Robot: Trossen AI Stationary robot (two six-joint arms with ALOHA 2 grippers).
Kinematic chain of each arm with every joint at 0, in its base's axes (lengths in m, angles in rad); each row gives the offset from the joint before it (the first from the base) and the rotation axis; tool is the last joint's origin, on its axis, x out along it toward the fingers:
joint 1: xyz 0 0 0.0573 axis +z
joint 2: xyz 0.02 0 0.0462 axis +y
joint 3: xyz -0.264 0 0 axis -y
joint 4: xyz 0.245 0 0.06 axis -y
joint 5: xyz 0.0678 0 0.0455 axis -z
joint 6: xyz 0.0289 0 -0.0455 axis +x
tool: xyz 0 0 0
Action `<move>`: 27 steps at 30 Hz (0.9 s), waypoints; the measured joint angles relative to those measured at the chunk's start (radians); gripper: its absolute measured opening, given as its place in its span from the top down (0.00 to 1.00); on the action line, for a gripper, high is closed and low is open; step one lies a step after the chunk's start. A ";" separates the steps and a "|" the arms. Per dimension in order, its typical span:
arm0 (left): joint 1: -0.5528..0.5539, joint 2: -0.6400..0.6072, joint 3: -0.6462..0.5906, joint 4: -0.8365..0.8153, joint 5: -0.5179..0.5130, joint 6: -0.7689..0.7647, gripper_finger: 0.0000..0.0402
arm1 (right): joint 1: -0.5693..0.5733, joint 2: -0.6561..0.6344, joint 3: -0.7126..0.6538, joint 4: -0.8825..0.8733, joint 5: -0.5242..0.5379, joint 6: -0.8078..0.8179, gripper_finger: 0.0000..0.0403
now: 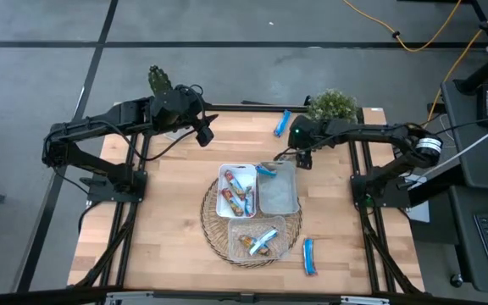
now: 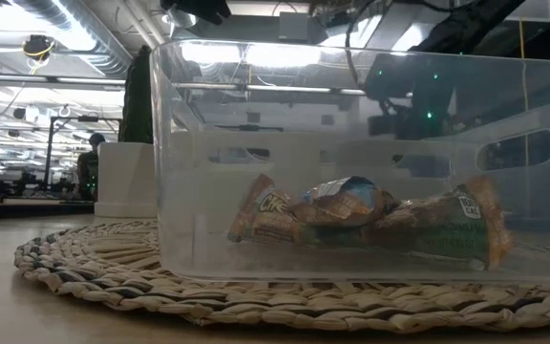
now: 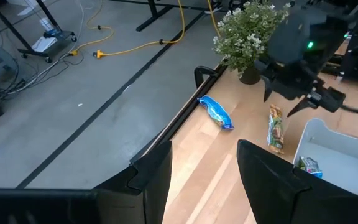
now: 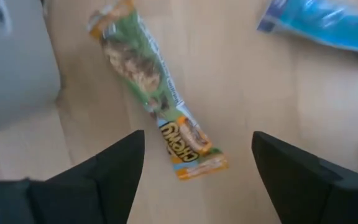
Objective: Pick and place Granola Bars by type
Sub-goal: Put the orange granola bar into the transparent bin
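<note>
Closest to the lens, a clear bin (image 2: 351, 162) on the woven mat (image 1: 212, 227) holds several green-orange bars (image 2: 370, 222). Beyond it the wooden table (image 1: 168, 220) carries a white tray (image 1: 227, 193) with bars in it and a grey tray (image 1: 280, 196) with a blue bar (image 1: 266, 170) on its rim. My right gripper (image 4: 197, 165) hovers, fingers spread wide, above a green granola bar (image 4: 154, 90) beside the grey tray. My left gripper (image 3: 204, 171), fingers apart, waits over the far edge. Loose blue bars lie near the plant (image 1: 282, 123) and at the near edge (image 1: 310, 256).

Glossy foil-wrapped granola bars (image 4: 149, 81) lie on smooth pale wood table (image 1: 168, 212), woven mat (image 2: 94, 272) rough.
</note>
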 joint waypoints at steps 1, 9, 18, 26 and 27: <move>0.000 0.000 0.000 0.000 -0.001 0.000 0.57 | 0.000 0.014 0.000 0.001 -0.003 0.000 0.26; 0.000 0.000 0.000 0.000 -0.001 0.000 0.57 | 0.002 0.121 0.000 0.057 -0.033 -0.009 0.27; 0.000 0.000 0.000 -0.001 0.007 0.000 0.57 | 0.002 0.180 0.002 0.050 -0.044 0.056 0.47; 0.000 0.000 0.000 0.000 0.007 0.000 0.57 | 0.002 0.165 0.035 0.010 -0.041 0.091 0.85; 0.000 0.000 0.000 0.000 0.007 0.000 0.57 | 0.002 0.166 0.040 -0.001 -0.041 0.100 0.87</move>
